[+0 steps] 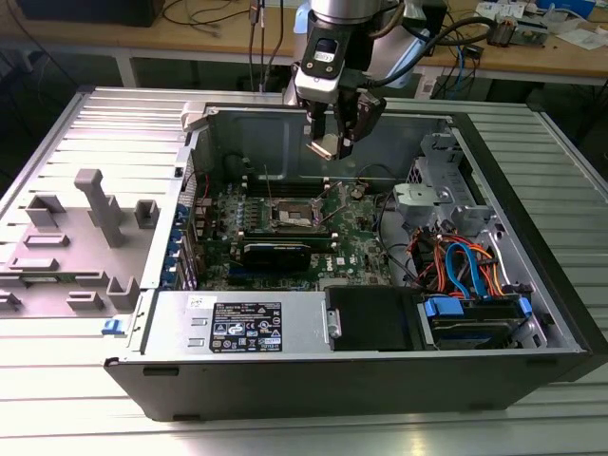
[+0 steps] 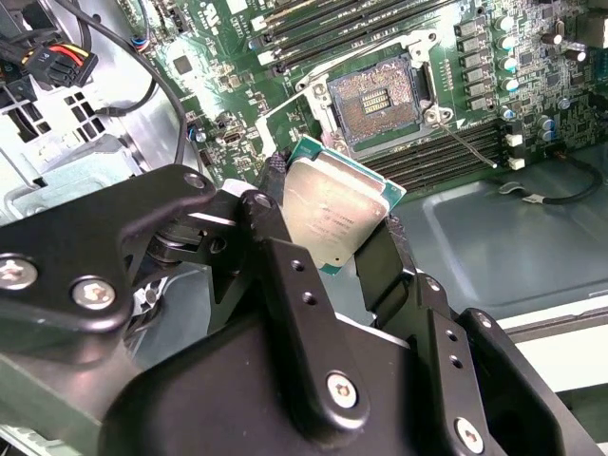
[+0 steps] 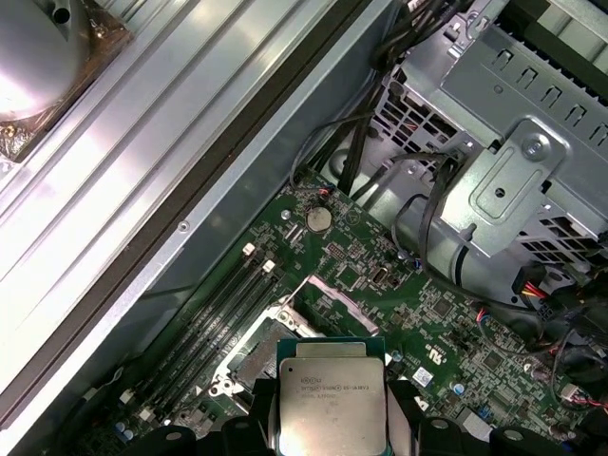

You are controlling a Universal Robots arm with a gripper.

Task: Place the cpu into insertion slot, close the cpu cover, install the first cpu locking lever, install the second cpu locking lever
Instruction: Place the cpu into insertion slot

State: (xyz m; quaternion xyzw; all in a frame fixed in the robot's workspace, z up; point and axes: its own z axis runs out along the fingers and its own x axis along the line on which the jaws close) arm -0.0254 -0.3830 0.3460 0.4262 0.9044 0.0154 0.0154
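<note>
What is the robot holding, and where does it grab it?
The gripper holds the cpu, its fingers pinching two opposite edges.

You're looking at a small flat square cpu (image 2: 332,214) w/ smooth, dull silver-grey metal top, green board edge. Black claw (image 2: 330,220): matt metal, shiny screw heads (image 2: 342,389). Grey ribbed table (image 1: 85,418): bare metal, soft sheen. Black PC case (image 1: 285,385): matt outside, bare grey sheet metal inside.

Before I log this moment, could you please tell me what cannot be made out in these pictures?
1. Underside of the cpu, clamped in the tool: it faces away in both wrist views.
2. Insertion slot: the cpu covers part of it in the first wrist view.
3. The slot's contacts: too small to make out in the exterior view.
</note>
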